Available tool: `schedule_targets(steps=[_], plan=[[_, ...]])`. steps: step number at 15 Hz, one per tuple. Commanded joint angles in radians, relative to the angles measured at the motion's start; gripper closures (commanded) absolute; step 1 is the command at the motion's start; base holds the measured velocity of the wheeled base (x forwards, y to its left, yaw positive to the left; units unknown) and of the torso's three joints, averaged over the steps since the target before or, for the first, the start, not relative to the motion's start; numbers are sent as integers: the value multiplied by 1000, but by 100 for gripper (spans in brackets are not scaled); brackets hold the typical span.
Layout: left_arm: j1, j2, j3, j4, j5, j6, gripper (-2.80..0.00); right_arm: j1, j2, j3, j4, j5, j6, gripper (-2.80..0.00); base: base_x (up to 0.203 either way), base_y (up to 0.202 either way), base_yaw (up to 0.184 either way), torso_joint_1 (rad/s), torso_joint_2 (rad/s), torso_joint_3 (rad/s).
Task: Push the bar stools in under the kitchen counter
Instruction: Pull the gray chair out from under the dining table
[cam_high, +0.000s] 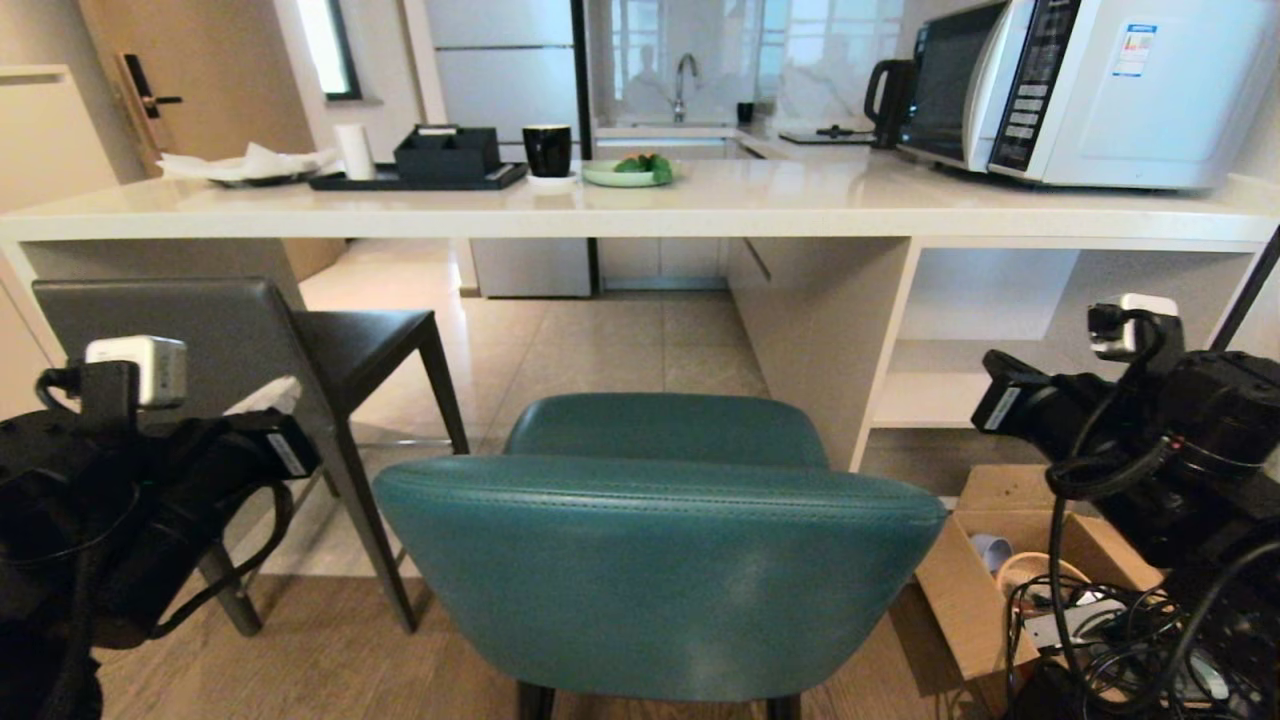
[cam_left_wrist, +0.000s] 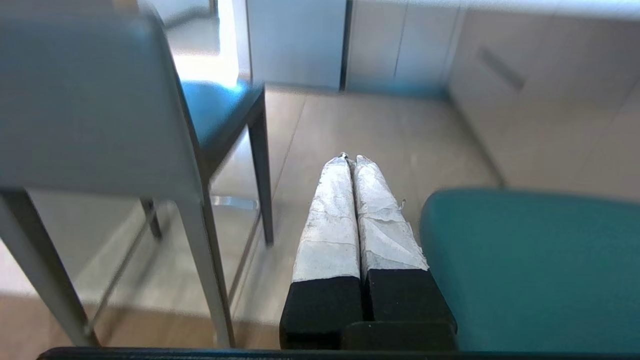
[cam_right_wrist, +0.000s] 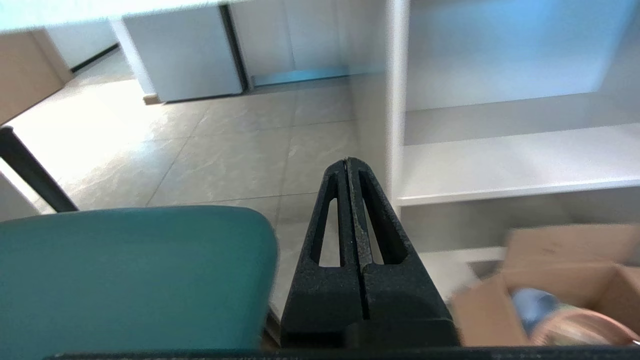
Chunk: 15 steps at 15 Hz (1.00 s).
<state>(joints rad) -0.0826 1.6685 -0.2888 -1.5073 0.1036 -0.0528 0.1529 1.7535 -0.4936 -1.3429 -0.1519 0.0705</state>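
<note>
While both clenched empty, left tool (cam_left_wrist: 350, 159) & right tool (cam_right_wrist: 346, 161) flank teal stool (cam_high: 655, 570).

You're looking along the left tool (cam_left_wrist: 351, 161), its two white-wrapped fingers (cam_left_wrist: 327, 225) pressed together over pale floor tiles (cam_left_wrist: 400, 135). The teal stool (cam_left_wrist: 530, 270) sits at four o'clock just beside them; the grey stool (cam_left_wrist: 90, 105) stands at ten o'clock, apart.

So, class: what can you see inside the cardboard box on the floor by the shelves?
The cardboard box holds a pale blue cup, a round bowl and a tangle of cables. The robot's right arm covers the rest.
</note>
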Motion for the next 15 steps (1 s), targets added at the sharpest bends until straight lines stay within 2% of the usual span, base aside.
schedule_targets(steps=[1, 3, 5, 7, 10, 12, 13, 14, 15], plan=[[-2, -200, 41, 18, -2, -1, 0, -6, -203, 56, 42, 0, -1, 0, 0, 0, 0, 0, 0, 0], [-3, -401, 71, 135, -5, 0, 0, -8, -416, 92, 188, 0, -3, 0, 0, 0, 0, 0, 0, 0], [-1, -639, 72, 342, -5, 2, 0, -9, -654, 94, 398, 0, -6, 0, 0, 0, 0, 0, 0, 0], [46, -874, 27, 632, -10, 3, 0, -9, -899, 59, 688, 5, -14, 0, 0, 0, 0, 0, 0, 0], [137, -1163, -39, 938, -55, 11, 0, -10, -1226, -19, 1119, 21, -38, 0, 0, 0, 0, 0, 0, 0], [160, -1331, -93, 1249, -105, 17, 0, -24, -1394, -70, 1347, 22, -71, 0, 0, 0, 0, 0, 0, 0], [167, -1379, -109, 1378, -121, 18, 0, -61, -1461, -96, 1447, 24, -87, 0, 0, 0, 0, 0, 0, 0], [171, -1394, -116, 1421, -134, 19, 0, -114, -1516, -116, 1518, 34, -110, 0, 0, 0, 0, 0, 0, 0], [175, -1395, -110, 1385, -164, 24, 0, -143, -1570, -124, 1569, 51, -138, 0, 0, 0, 0, 0, 0, 0]])
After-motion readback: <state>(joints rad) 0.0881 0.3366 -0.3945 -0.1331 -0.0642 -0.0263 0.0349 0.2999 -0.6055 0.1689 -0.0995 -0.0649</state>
